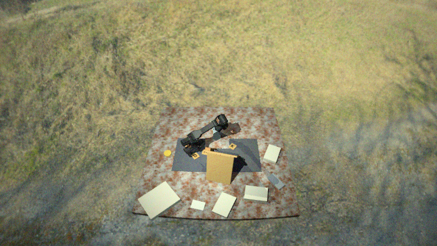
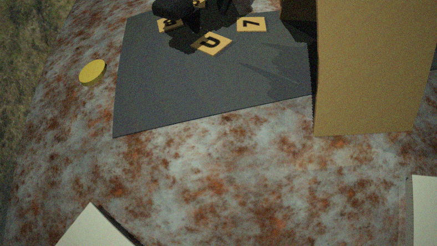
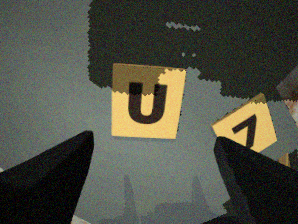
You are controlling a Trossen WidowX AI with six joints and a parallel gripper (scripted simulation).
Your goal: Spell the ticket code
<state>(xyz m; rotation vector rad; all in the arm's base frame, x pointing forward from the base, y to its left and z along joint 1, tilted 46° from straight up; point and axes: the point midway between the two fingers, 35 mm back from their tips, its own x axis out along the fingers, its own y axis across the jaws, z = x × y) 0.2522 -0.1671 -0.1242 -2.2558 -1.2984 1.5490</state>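
My gripper (image 1: 191,153) (image 3: 156,141) is open and empty above the left part of the dark mat, and the U tile (image 1: 195,155) (image 2: 222,42) (image 3: 172,112) lies flat ahead of and between its fingertips in the wrist view. The 7 tile (image 2: 251,27) (image 3: 265,132) lies beside it, near the right finger. The B tile (image 2: 162,26) and the Q tile (image 2: 200,4) are partly hidden by the arm. A further tile (image 1: 232,146), seemingly K, lies beyond the board (image 1: 219,168) (image 2: 370,70). The board shows its back; its rail and the ticket's print are hidden.
The dark mat (image 1: 183,164) (image 2: 152,91) lies on the mottled counter (image 1: 183,183) (image 2: 183,183). A yellow disc (image 1: 167,153) (image 2: 92,70) is left of it. Several pale blocks, including a large one (image 1: 158,199), stand near the edges. A grey plate (image 1: 275,180) lies at the right.
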